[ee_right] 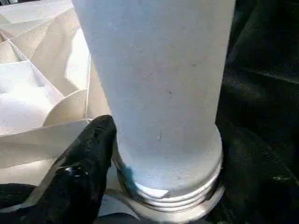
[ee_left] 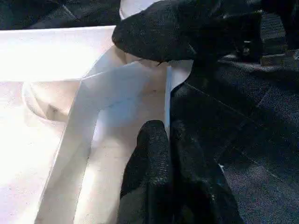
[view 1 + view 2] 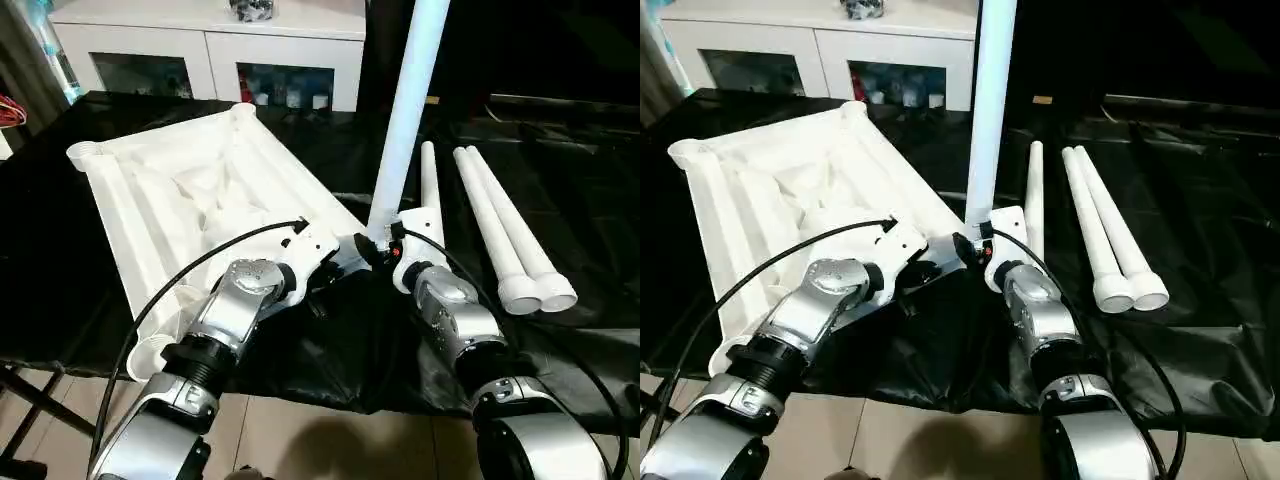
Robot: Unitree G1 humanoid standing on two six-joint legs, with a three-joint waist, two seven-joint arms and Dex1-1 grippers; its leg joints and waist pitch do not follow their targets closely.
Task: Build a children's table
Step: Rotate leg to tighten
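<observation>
The children's table top [image 3: 150, 200] lies upside down on black cloth, ribs up, with round sockets at its corners. One white leg [image 3: 405, 130] stands upright in the near right corner socket, its threaded base [image 1: 168, 191] sitting in the socket. My right gripper [image 3: 378, 245] is at that leg's base, right against it. My left gripper [image 2: 168, 128] is shut on the table top's thin rim beside the same corner. Three loose legs [image 3: 500, 230] lie side by side on the cloth to the right.
A white glass-doored cabinet [image 3: 210, 50] stands behind the work surface. The black cloth [image 3: 340, 350] hangs over the near edge, with floor below. The loose legs' wide ends [image 3: 540, 292] point toward me at the right.
</observation>
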